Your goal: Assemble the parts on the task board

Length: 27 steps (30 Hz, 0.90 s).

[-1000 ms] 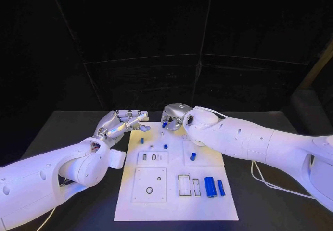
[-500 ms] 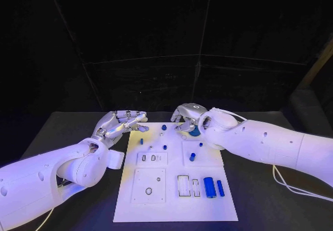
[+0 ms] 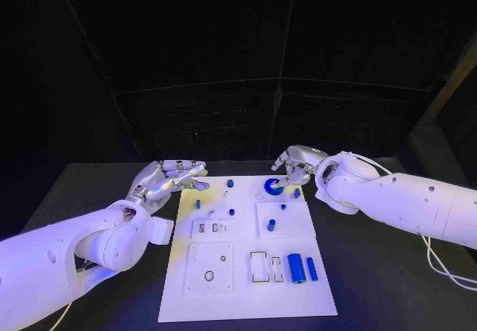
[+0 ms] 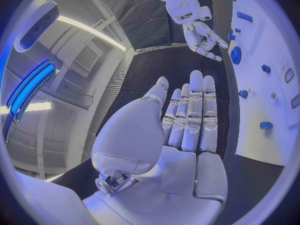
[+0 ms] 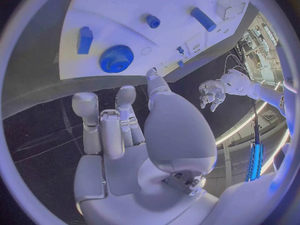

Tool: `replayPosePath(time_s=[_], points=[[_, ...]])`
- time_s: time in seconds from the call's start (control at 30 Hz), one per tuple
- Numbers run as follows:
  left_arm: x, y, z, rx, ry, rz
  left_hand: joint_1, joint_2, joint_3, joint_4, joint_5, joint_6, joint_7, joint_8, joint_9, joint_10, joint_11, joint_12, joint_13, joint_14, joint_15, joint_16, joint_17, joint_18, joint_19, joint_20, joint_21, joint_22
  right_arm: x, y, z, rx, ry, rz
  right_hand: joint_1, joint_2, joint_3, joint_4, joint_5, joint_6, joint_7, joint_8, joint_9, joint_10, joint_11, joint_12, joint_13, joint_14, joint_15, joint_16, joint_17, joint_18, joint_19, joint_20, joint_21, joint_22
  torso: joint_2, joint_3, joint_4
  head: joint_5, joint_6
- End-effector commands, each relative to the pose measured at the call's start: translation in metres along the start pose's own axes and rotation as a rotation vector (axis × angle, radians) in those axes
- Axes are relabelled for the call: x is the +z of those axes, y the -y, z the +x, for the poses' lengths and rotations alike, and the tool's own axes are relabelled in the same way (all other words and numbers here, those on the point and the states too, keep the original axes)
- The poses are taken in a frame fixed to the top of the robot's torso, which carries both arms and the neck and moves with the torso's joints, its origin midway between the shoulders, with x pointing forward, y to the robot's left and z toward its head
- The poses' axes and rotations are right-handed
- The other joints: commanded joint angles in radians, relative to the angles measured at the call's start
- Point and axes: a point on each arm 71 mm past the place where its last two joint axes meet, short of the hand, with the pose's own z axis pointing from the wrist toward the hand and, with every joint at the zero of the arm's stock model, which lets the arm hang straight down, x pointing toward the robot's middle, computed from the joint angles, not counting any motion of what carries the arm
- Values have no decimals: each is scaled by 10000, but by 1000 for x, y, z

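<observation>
The left hand (image 3: 171,176) hovers over the black table (image 3: 89,186) just off the task board's (image 3: 243,276) far left corner, fingers straight, side by side and nothing in them; the wrist view shows the flat palm and smooth silver fingers (image 4: 195,110) laid out long. The right hand (image 3: 298,163) sits past the board's far right corner, fingers loosely curled and apart, also holding nothing, its fingertips close to the blue gear (image 3: 272,184) but not clearly touching it. That gear lies flat on the far end of the white plate, a round toothed disc, ridged around its rim (image 5: 116,58). Beside it lies a small blue block (image 5: 85,39). Smooth blue cylinders (image 3: 295,267) lie side by side near the board's near right, next to rectangular slots (image 3: 260,266). Small blue pegs (image 3: 229,183) dot the matte white surface farther up.
</observation>
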Motion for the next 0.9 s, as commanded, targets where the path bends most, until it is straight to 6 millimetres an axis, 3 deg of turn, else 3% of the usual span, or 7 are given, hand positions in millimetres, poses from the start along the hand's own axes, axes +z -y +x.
replayPosePath(time_s=[0.03, 0.1, 0.27, 0.33, 0.9], points=[[1, 1, 2, -33, -183, 72, -37, -44, -8, -44, -6, -4, 87, -42, -8, 8, 72, -64, -9, -7, 63, -43, 15, 51, 58, -18, -37, -16, -1, 5, 6, 191, -1037, 755, 427, -15, -252, 529, 19, -206, 94, 82, -12, -56, 34, 924, 1089, 712, 55, 200, 798, -150, 88, 89, 89, 122, 14, 7, 16, -80, 19], [1, 1, 2, -31, -178, 70, -30, -40, -3, -53, -4, 0, 86, -44, -6, 11, 71, -70, -8, -10, 63, -48, 22, 51, 58, -17, -40, -18, 0, 6, 7, 107, -1181, 873, 678, 25, -310, 801, 52, -277, 119, 171, -5, -122, 78, 1270, 1514, 710, 51, 242, 867, -171, 83, 145, 108, 132, 11, 6, 27, -100, 11], [1, 1, 2, -23, -165, 65, -27, -38, 0, -57, -4, 2, 85, -45, -6, 12, 70, -73, -8, -11, 63, -51, 25, 52, 58, -17, -41, -19, 6, 8, 10, -106, -1377, 1071, 1062, 159, -281, 929, 174, -351, 121, 291, -2, -8, 94, 1898, 2266, 723, 103, 310, 1001, -148, 80, 145, 133, 150, 8, -7, 77, -144, -4], [1, 1, 2, -24, -165, 65, -27, -38, 0, -57, -4, 2, 85, -45, -6, 12, 70, -73, -8, -11, 63, -51, 25, 52, 58, -17, -41, -19, 8, 8, 11, -192, -1400, 1106, 1132, 228, -283, 952, 153, -377, 126, 335, -1, 31, 105, 2101, 2510, 729, 111, 334, 1049, -150, 81, 153, 144, 160, 6, -19, 66, -143, -10], [1, 1, 2, -28, -176, 57, -5, -26, 17, -86, -2, 11, 84, -56, -3, 21, 68, -93, -5, -19, 62, -69, 46, 53, 58, -16, -50, -26, 19, 6, 15, -573, -1508, 1216, 1582, 717, -152, 691, 96, -296, 111, 626, 13, 403, 95, 3213, 3827, 762, 114, 439, 1264, -167, 129, 161, 241, 274, 2, -13, 46, -96, -67]])
